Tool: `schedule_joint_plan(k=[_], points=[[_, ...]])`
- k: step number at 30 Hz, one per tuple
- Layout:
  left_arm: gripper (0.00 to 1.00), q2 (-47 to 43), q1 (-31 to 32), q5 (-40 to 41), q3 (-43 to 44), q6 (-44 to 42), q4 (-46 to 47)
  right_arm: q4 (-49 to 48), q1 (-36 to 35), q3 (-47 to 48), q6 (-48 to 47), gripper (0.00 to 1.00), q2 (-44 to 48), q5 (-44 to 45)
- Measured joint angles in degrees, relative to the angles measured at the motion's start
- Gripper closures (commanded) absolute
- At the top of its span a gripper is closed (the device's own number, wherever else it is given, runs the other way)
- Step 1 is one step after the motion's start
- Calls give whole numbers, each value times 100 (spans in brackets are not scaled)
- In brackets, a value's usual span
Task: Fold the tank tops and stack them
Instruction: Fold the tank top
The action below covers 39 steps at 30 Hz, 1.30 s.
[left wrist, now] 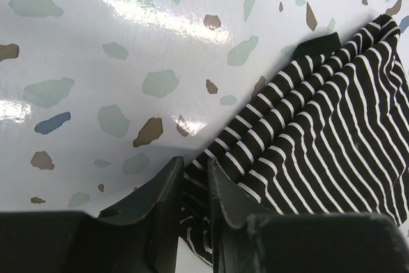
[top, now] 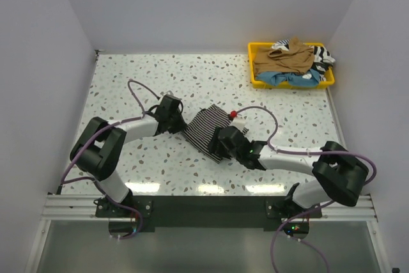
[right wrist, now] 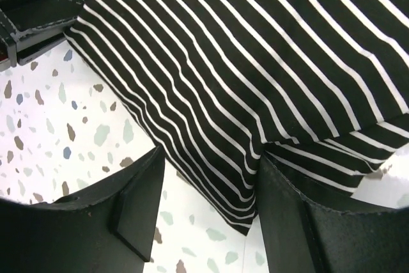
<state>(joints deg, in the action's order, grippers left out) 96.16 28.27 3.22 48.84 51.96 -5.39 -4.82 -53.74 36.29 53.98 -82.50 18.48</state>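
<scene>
The black-and-white striped tank top [top: 206, 127] lies folded on the speckled table at the middle. My left gripper [top: 181, 126] is at its left edge, shut on a fold of the striped cloth [left wrist: 319, 126]. My right gripper [top: 222, 143] is open, its fingers either side of the near corner of the striped top [right wrist: 243, 62], not pinching it. The left gripper also shows in the right wrist view [right wrist: 32, 11]. A tan-brown top [top: 284, 57], a light blue one [top: 289, 79] and another striped one [top: 323, 54] are piled in the tray.
A yellow plastic tray [top: 252, 62] stands at the back right corner. A small red knob [top: 233, 114] sits by the right arm's cable next to the striped top. Grey walls close off the table on three sides.
</scene>
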Motion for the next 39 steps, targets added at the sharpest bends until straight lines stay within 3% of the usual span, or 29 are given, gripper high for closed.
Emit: schedule_joint_plan(k=[7,13,17,19,24,32,39], points=[[63,-2,-136,0,168,-199,-249,1106,-52,35,348,42,1064,472],[68,-496,-302,391,415,-313,-761,2068,-59,160,87,63,1912,728],[69,-1274,-133,540,297,-227,-828,2413,-35,1088,-662,83,1095,879],[71,-1464,184,533,216,-125,-754,2400,9,1611,-1069,86,461,901],[72,-933,726,284,94,133,-496,2304,94,1897,-1659,96,-643,839],[74,24,649,179,149,271,-214,2146,107,1054,-1582,97,-787,457],[71,693,393,116,957,24,-212,1473,-20,968,-1139,95,-861,-177]])
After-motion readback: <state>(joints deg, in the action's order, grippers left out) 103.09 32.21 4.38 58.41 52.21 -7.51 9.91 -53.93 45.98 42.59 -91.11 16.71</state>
